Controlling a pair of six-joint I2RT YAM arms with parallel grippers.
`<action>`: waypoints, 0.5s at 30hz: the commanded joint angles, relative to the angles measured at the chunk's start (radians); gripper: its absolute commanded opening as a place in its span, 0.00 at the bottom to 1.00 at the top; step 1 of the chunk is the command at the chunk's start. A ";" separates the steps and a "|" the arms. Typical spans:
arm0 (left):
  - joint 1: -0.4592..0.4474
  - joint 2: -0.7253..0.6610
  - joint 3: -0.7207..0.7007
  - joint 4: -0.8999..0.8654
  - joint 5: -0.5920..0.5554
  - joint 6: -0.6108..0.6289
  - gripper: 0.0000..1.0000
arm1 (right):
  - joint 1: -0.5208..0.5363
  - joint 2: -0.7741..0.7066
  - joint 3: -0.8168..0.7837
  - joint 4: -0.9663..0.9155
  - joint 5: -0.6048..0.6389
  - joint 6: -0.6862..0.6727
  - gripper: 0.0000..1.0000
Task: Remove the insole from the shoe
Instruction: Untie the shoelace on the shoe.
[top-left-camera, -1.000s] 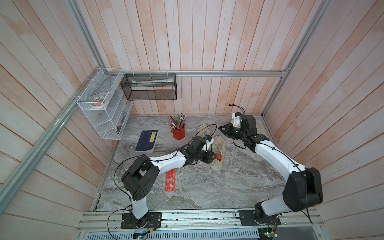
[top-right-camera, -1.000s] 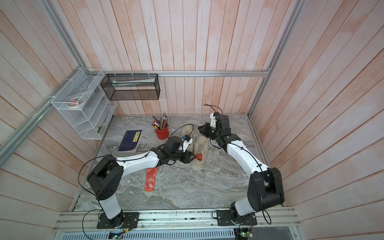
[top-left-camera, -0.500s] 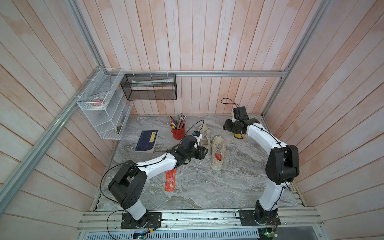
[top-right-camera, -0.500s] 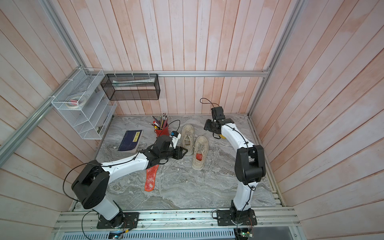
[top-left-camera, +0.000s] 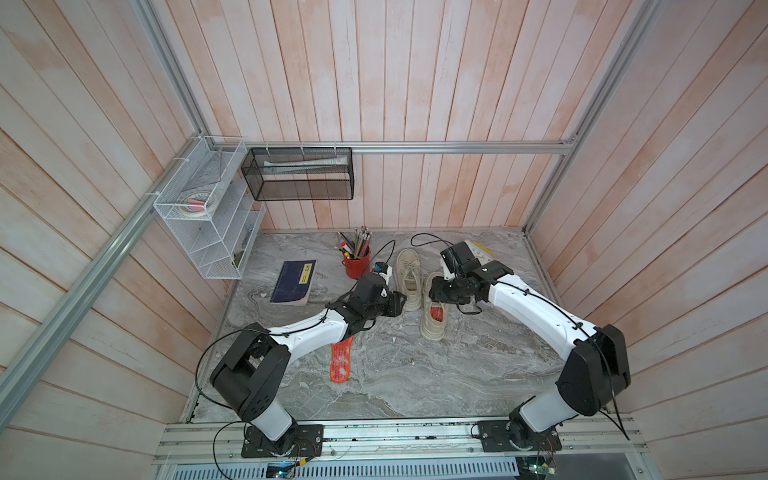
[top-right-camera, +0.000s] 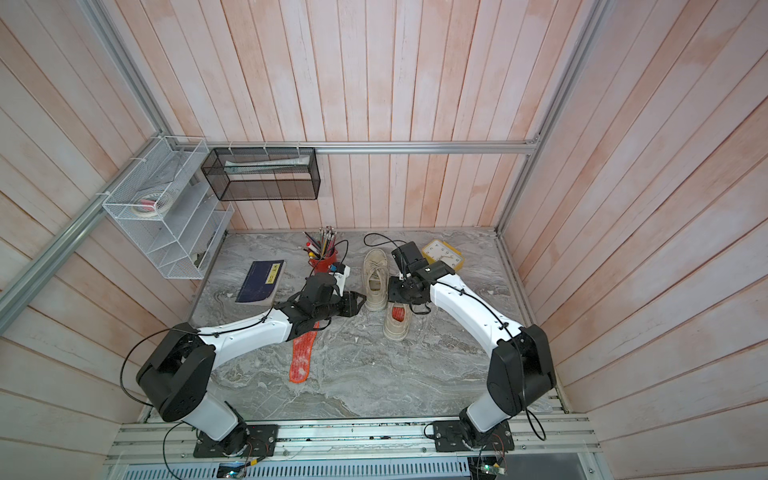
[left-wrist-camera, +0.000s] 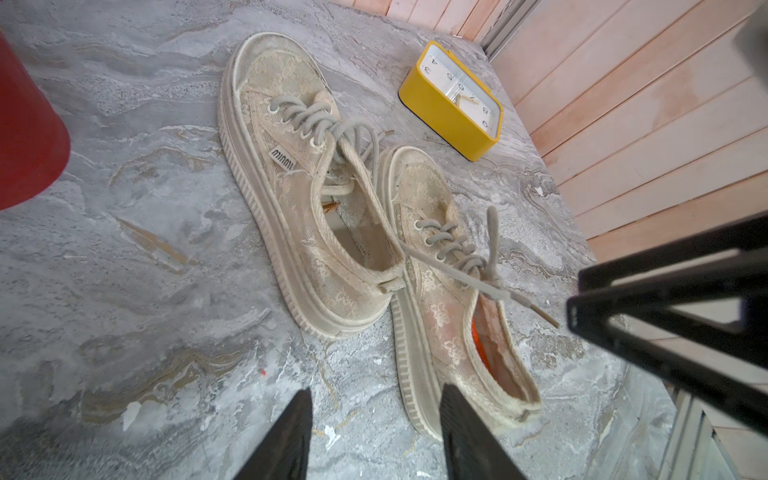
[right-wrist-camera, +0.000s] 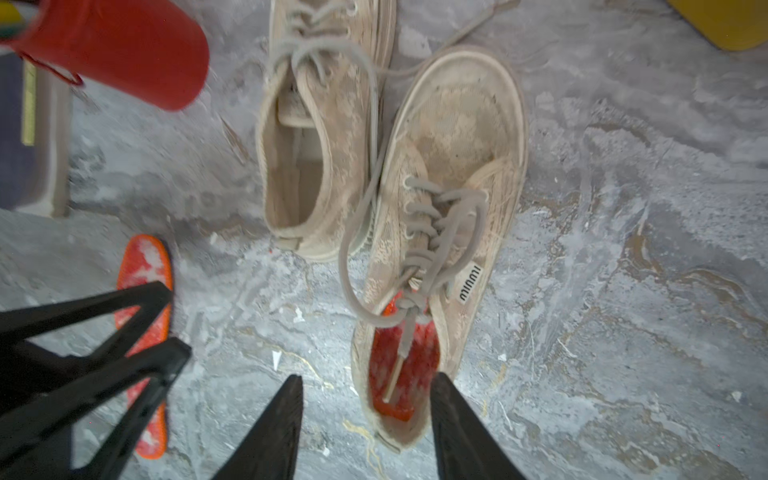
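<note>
Two beige lace-up shoes lie side by side. The nearer shoe (top-left-camera: 432, 328) (top-right-camera: 397, 326) (right-wrist-camera: 453, 166) holds an orange-red insole (top-left-camera: 436, 312) (top-right-camera: 398, 312) (right-wrist-camera: 411, 361) (left-wrist-camera: 478, 336) with a lace end lying on it. The farther shoe (top-left-camera: 409, 274) (left-wrist-camera: 299, 208) shows a bare inside. A second orange insole (top-left-camera: 341, 363) (top-right-camera: 302, 359) (right-wrist-camera: 143, 270) lies loose on the table. My right gripper (top-left-camera: 434, 291) (right-wrist-camera: 368, 382) hangs open over the nearer shoe's heel. My left gripper (top-left-camera: 399, 301) (left-wrist-camera: 376, 399) is open beside the shoes and holds nothing.
A red pencil cup (top-left-camera: 357, 262) and a blue book (top-left-camera: 294, 281) stand left of the shoes. A yellow clock (top-right-camera: 442, 254) lies behind them at the back right. Wire racks hang on the back and left walls. The two grippers are close together.
My right gripper has come forward from just behind the nearer shoe to above it. My left gripper has drawn slightly back to the left of the shoes.
</note>
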 joint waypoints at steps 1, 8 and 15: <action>0.004 -0.042 -0.023 0.027 -0.017 -0.004 0.53 | 0.004 0.038 0.000 -0.039 0.023 0.009 0.45; 0.003 -0.067 -0.043 0.032 -0.025 0.002 0.53 | 0.004 0.119 0.041 -0.061 0.053 -0.010 0.28; 0.003 -0.055 -0.034 0.025 0.004 0.009 0.52 | 0.003 0.124 0.072 -0.080 0.107 -0.020 0.01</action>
